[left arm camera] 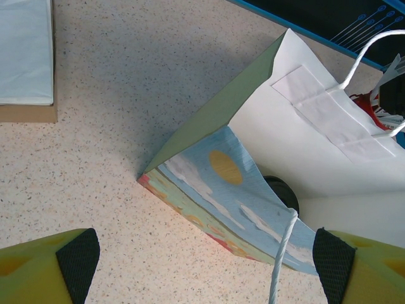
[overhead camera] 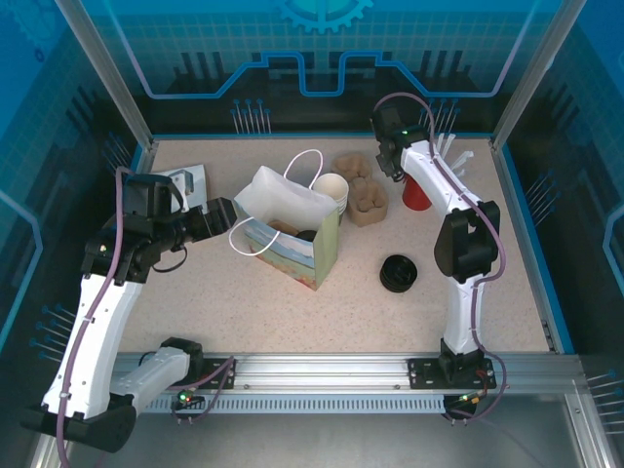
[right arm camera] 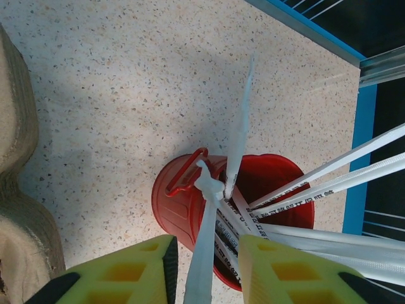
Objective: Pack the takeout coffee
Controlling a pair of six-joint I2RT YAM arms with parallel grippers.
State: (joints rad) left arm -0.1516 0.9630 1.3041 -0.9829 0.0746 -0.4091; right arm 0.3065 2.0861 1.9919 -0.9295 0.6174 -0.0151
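The takeout coffee [overhead camera: 306, 235] sits down inside the paper bag [overhead camera: 292, 255] at the middle of the table [overhead camera: 244, 312]. Just its round black lid peeks out past the white lining (the green cup wall is hidden).

My read on handling: it's a light paper cup with walls soft enough to buckle under a hard squeeze. The lid is slick plastic and could pop off if the cup is lifted by it. Whether it's full, I can't tell. The best hold looks to be around the paper wall just under the lid rim, coming from above through the bag mouth with gentle pressure.

The left gripper [left arm camera: 205, 269] is parked at the bag's 9 o'clock, jaws spread wide and holding nothing. The bag's painted corner and one white cord handle [left arm camera: 283, 253] lie between the pads. Whether the right pad brushes the bag, I can't tell.

Over at 2 o'clock from the bag, the right gripper [right arm camera: 205, 244] hangs above the red cup [right arm camera: 174, 202] of wrapped straws. Its jaws are narrowed to a slot, and one wrapped straw [right arm camera: 204, 209] runs up between them with a sliver of gap each side. I judge it released, not pinching.
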